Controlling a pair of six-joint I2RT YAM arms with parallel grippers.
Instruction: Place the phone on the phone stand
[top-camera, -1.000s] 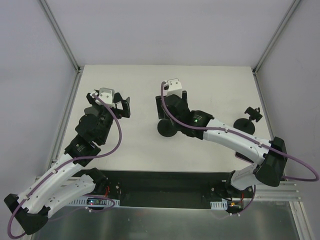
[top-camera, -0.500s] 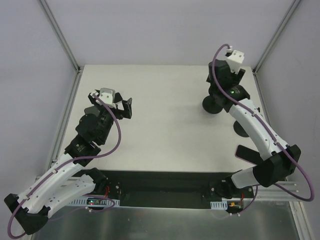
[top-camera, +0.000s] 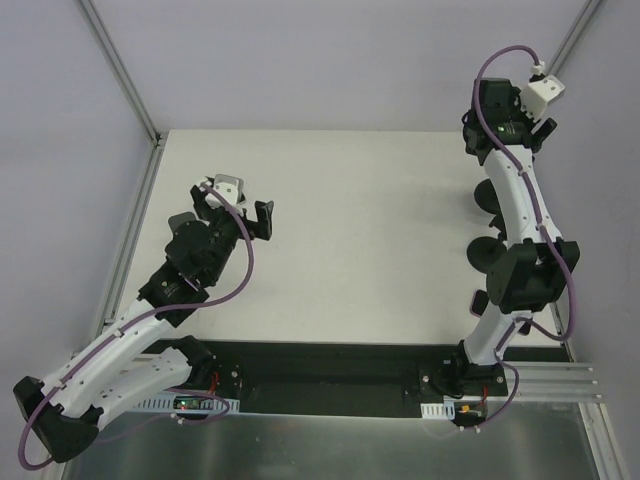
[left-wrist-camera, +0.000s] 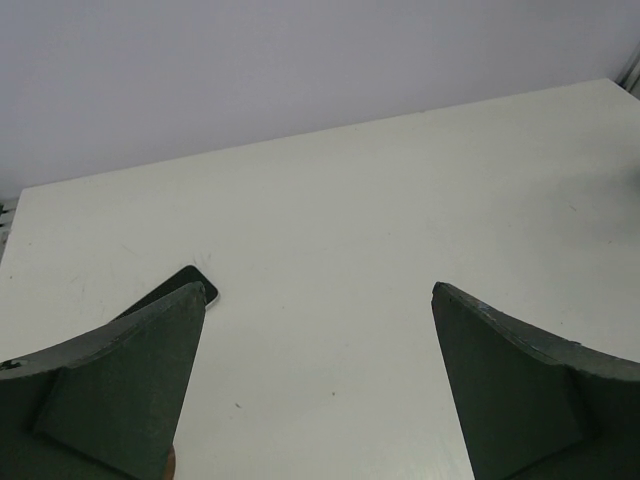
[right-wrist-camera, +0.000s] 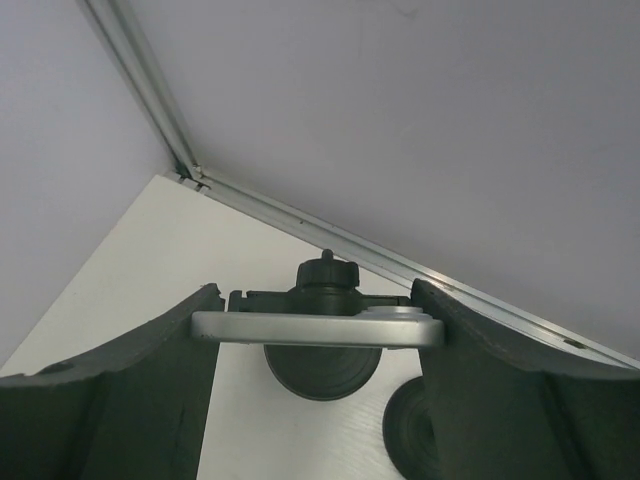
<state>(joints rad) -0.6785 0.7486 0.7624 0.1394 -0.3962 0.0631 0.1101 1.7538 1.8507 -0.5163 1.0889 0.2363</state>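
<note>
The black phone (left-wrist-camera: 186, 284) lies flat on the table, one corner showing just past the left finger of my left gripper (left-wrist-camera: 320, 290). That gripper (top-camera: 232, 207) hovers open and empty over the table's left side. My right gripper (right-wrist-camera: 315, 305) is raised at the far right back corner (top-camera: 490, 135). It is shut across a flat silver-edged slab (right-wrist-camera: 300, 328) seen edge-on. Right behind the slab are a phone stand's knobbed clamp head (right-wrist-camera: 325, 272) and, below, its round black base (right-wrist-camera: 320, 375), which the top view also shows (top-camera: 482, 200).
A second black disc base (top-camera: 483, 252) sits on the table under my right arm, also showing low right in the right wrist view (right-wrist-camera: 405, 435). Aluminium frame rails (right-wrist-camera: 150, 90) and grey walls close the back corner. The white table (top-camera: 360, 220) stretches between the arms.
My right arm has swung from the table's middle to the far right back corner, carrying the slab and stand with it. My left gripper has shifted slightly to the right.
</note>
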